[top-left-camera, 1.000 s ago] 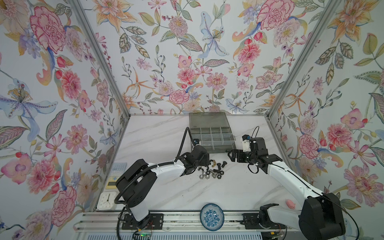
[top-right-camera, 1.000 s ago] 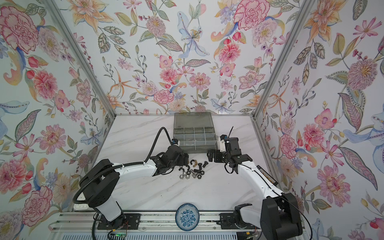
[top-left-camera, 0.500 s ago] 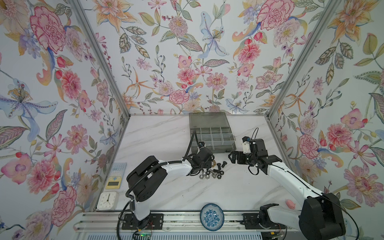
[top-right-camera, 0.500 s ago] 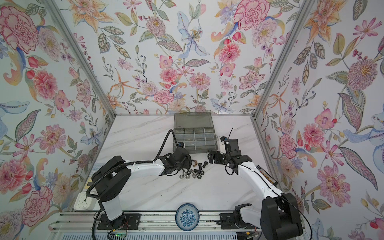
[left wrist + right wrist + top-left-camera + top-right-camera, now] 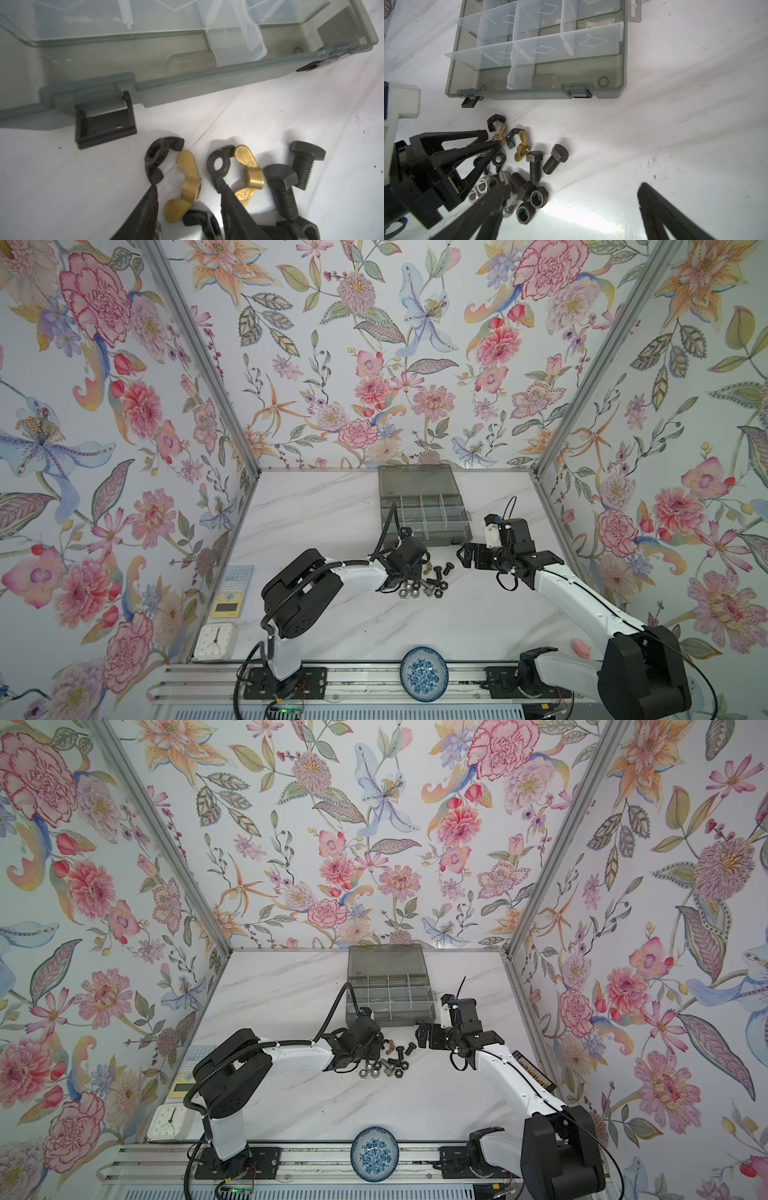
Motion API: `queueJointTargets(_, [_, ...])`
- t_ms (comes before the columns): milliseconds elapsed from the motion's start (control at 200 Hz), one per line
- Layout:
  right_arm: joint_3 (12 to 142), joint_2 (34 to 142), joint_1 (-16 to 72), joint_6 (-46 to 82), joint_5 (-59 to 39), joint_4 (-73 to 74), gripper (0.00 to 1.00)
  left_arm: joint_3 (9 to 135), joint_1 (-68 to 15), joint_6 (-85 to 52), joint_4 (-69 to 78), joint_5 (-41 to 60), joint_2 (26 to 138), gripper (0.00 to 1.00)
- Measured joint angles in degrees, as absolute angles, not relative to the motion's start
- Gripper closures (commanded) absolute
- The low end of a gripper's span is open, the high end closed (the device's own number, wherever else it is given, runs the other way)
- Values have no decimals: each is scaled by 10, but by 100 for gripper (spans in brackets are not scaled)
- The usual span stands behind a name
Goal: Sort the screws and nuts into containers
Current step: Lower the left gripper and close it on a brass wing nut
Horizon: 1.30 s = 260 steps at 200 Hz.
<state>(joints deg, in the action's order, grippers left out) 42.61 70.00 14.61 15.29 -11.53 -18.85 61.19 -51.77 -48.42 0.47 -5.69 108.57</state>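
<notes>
Fingers (image 5: 145,212) of the left gripper (image 5: 186,185) stand partly apart on either side of a brass wing nut (image 5: 190,176), a narrow gap at each side. That nut lies on the white table (image 5: 332,510) among the other nuts (image 5: 536,199) and the screws (image 5: 534,166), a loose pile just before the open organiser box (image 5: 440,536) and its compartments (image 5: 550,47). Right of the pile in both top views, the right gripper (image 5: 463,558) has its jaws spread wide, holding nothing.

Bent low with left gripper (image 5: 379,1049) over nuts (image 5: 370,1073) and screws (image 5: 401,1052); right gripper (image 5: 420,1037) just beside them, near open containers (image 5: 390,991)
</notes>
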Motion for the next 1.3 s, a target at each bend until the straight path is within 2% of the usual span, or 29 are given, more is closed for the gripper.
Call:
queueJointTargets(375, [426,701,146,155,-116,-189,0,637,-518,-452,0,-48,1105,46])
queueJointTargets(961, [426,712,146,157,-116,-189,0,637,-506,-423,0,-46,1114,51])
queueJointTargets(1301, [426,714,146,161,-116,-189,0,637,-500,-409,6,-36,1118,56])
